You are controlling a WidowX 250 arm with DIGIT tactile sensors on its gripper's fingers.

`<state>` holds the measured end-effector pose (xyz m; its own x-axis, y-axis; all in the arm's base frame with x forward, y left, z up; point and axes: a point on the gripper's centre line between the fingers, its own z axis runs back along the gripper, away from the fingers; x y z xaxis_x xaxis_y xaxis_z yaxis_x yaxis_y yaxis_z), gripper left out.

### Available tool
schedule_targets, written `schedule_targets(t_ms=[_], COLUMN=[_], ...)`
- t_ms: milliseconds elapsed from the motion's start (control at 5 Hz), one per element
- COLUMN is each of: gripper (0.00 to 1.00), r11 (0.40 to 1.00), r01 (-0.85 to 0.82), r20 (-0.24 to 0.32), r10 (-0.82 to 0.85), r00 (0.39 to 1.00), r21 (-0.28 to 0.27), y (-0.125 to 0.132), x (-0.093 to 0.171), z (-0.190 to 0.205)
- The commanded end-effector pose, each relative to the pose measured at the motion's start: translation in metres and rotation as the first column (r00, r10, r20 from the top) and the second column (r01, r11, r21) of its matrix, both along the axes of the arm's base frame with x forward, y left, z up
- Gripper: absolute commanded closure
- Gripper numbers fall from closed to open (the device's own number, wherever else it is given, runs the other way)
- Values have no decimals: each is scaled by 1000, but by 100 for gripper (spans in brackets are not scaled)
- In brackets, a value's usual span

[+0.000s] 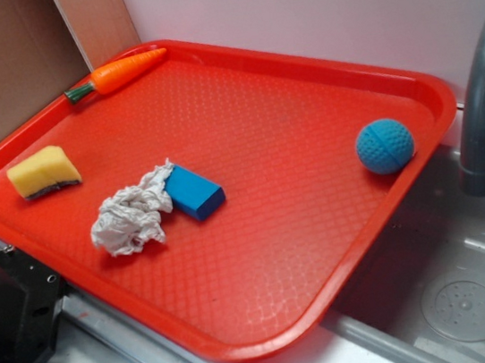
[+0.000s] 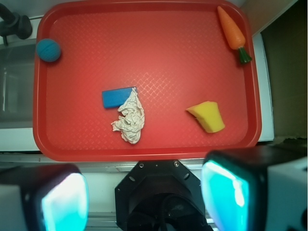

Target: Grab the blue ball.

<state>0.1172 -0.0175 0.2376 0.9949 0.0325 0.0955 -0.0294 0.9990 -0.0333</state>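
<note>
The red tray point(image 1: 210, 78) lies well below me, one end over a grey sink point(image 1: 475, 293). On it: a crumpled white cloth point(image 2: 129, 118), a yellow sponge wedge point(image 2: 208, 116), a toy carrot point(image 2: 232, 32), a blue block point(image 2: 117, 97) touching the cloth, and the blue ball point(image 2: 48, 50) alone in the corner near the faucet point(image 1: 483, 103). My gripper point(image 2: 144, 195) hangs high, fingers point(image 2: 226, 190) spread wide, holding nothing. I judge this the approach step: next I must travel over that corner and descend astride the ball.

Pale wall point(image 1: 309, 10), cardboard point(image 1: 1, 71), steel sink point(image 1: 457, 296).
</note>
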Motion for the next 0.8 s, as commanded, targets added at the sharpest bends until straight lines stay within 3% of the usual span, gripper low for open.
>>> schedule_targets(t_ms=[0,200,400,600], gripper=[0,0,0,0], r11=[1000,969,877,877], r01=[0,247,480,480], r20=[0,-2,-42,-42], r10=[0,-247,-479,-479], r00=[1000,969,877,877], r21=[0,-17,12,12], y=[0,-50,-92,-92], x=[0,50,85,85], z=[0,-41,-67,-67])
